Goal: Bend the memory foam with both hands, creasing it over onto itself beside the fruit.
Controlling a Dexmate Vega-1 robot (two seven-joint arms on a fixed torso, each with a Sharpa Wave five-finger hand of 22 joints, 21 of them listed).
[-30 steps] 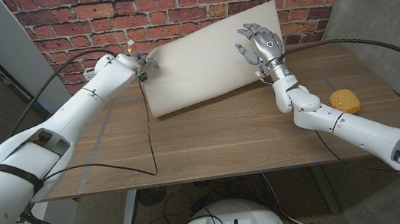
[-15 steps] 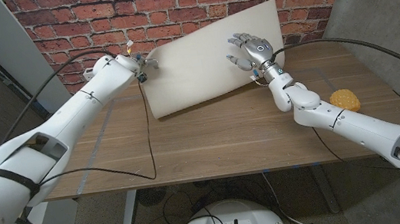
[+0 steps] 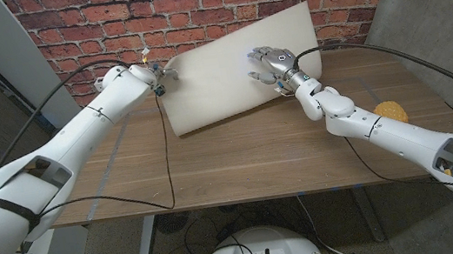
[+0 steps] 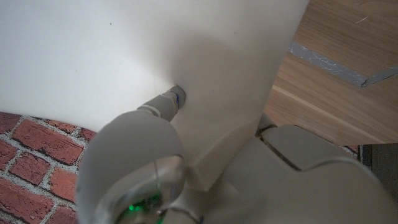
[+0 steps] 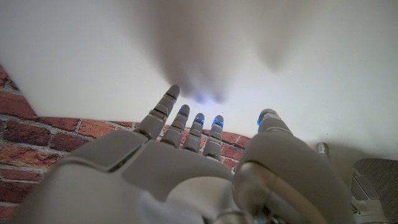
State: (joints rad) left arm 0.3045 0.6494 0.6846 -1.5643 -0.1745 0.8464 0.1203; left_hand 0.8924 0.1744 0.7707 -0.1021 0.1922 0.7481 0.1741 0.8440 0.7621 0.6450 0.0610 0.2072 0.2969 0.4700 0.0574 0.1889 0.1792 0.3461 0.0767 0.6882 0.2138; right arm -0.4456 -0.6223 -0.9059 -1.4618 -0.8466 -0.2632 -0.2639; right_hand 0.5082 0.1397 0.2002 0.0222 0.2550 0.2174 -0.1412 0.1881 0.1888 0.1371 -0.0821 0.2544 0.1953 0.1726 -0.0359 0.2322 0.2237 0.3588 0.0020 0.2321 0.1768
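Note:
The cream memory foam (image 3: 220, 79) stands tilted on its long edge at the back of the table, leaning toward the brick wall. My left hand (image 3: 160, 74) grips its upper left corner; in the left wrist view a fingertip presses the foam (image 4: 124, 50) above the left hand (image 4: 155, 143). My right hand (image 3: 270, 61) is open just off the sheet's front face near its right end. In the right wrist view the fingertips (image 5: 186, 115) of that hand (image 5: 186, 168) reach toward the foam (image 5: 186, 43), holding nothing. The round orange fruit (image 3: 390, 111) lies on the table at the right, beside my right forearm.
The wooden table (image 3: 240, 165) has bare surface in front of the foam. A brick wall (image 3: 192, 0) stands right behind the sheet. A grey panel (image 3: 447, 1) rises at the right, and black cables (image 3: 167, 152) trail over the table's left side.
My right hand has moved left and down, its fingers turning from up-left to left just off the foam's face. The left hand and the foam have barely shifted.

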